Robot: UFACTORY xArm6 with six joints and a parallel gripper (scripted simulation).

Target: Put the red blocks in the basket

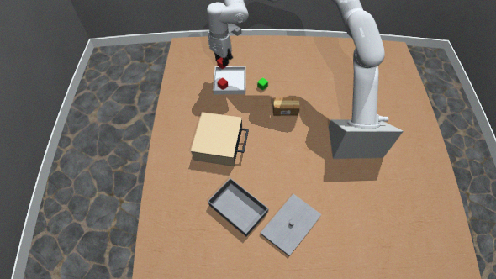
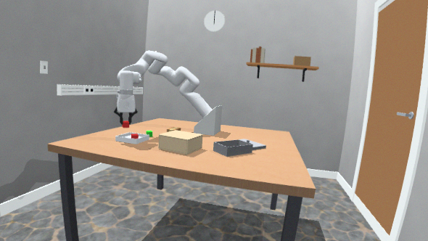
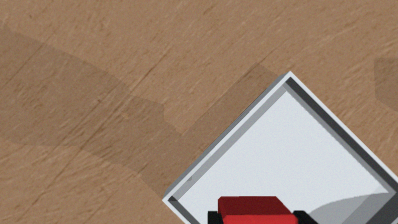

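Note:
My gripper (image 1: 222, 59) is shut on a red block (image 1: 221, 63) and holds it above the far edge of the white basket (image 1: 229, 80). The held block also shows in the side view (image 2: 125, 124) and at the bottom of the wrist view (image 3: 255, 210). A second red block (image 1: 222, 83) lies inside the basket, seen too in the side view (image 2: 134, 136). The light wooden cabinet (image 1: 216, 138) has its drawer shut, handle (image 1: 243, 140) on the right. The metal box (image 1: 238, 206) stands open and looks empty; its lid (image 1: 290, 223) lies flat on the table beside it.
A green block (image 1: 262, 83) lies right of the basket. A small cardboard box (image 1: 286, 106) sits near the table's middle. The arm's grey base (image 1: 363, 138) stands at the right. The table's far edge is just behind the basket.

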